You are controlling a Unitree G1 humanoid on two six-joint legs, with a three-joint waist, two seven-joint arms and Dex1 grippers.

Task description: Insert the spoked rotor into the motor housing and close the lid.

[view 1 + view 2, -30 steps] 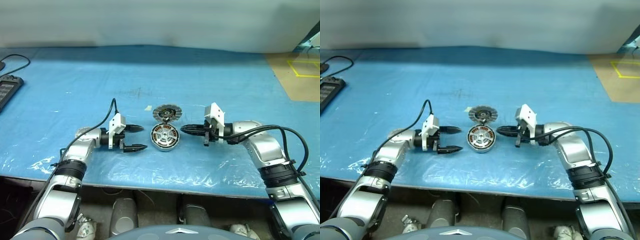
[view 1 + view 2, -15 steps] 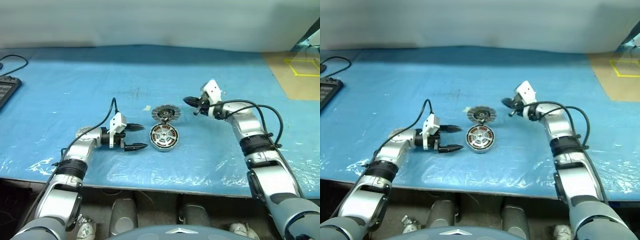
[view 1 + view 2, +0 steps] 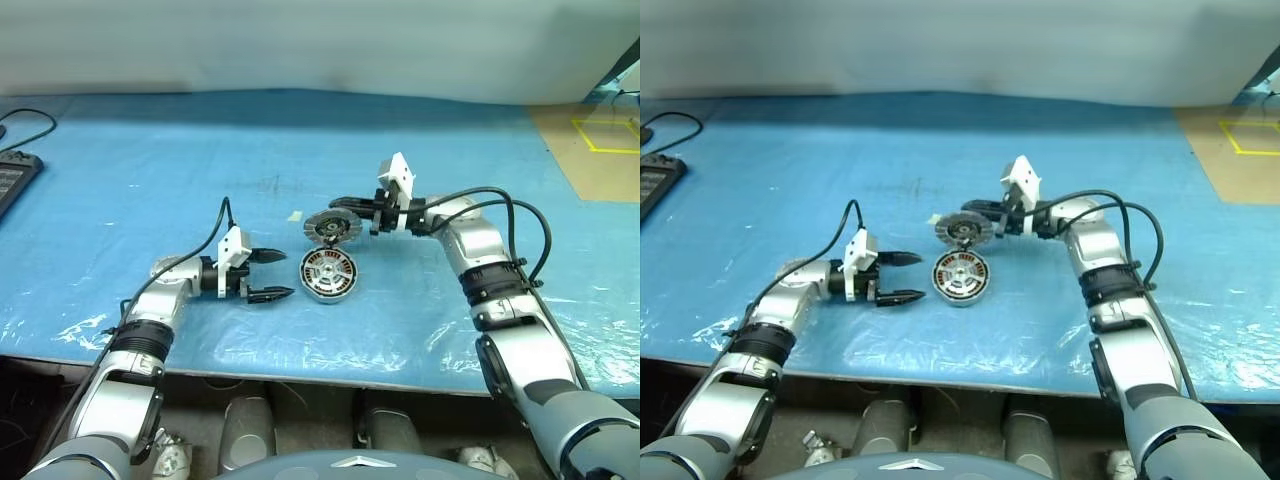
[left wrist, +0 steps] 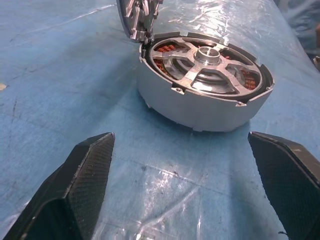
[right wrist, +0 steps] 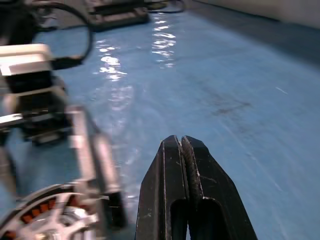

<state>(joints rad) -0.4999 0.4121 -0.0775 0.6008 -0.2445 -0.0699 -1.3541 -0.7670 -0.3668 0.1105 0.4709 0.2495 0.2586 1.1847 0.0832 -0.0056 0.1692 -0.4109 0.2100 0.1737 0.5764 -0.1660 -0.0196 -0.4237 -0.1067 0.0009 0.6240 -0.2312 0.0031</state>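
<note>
The motor housing [image 3: 328,274] lies flat on the blue surface [image 3: 150,170] with the spoked rotor [image 4: 207,64] already seated inside it, copper windings showing between the spokes. Just behind the housing, the lid [image 3: 331,226] stands tilted on edge, its lower rim touching the housing's far wall. The right tool [image 3: 336,203], fingers clenched and empty, hovers just above the lid's top edge. The left tool [image 3: 272,275], fingers spread wide and holding nothing, rests beside the housing on its left. A closed-finger push could tip the lid backward, away from the housing, or drop it skewed on the rim; with nothing bracing the housing, it may slide.
</note>
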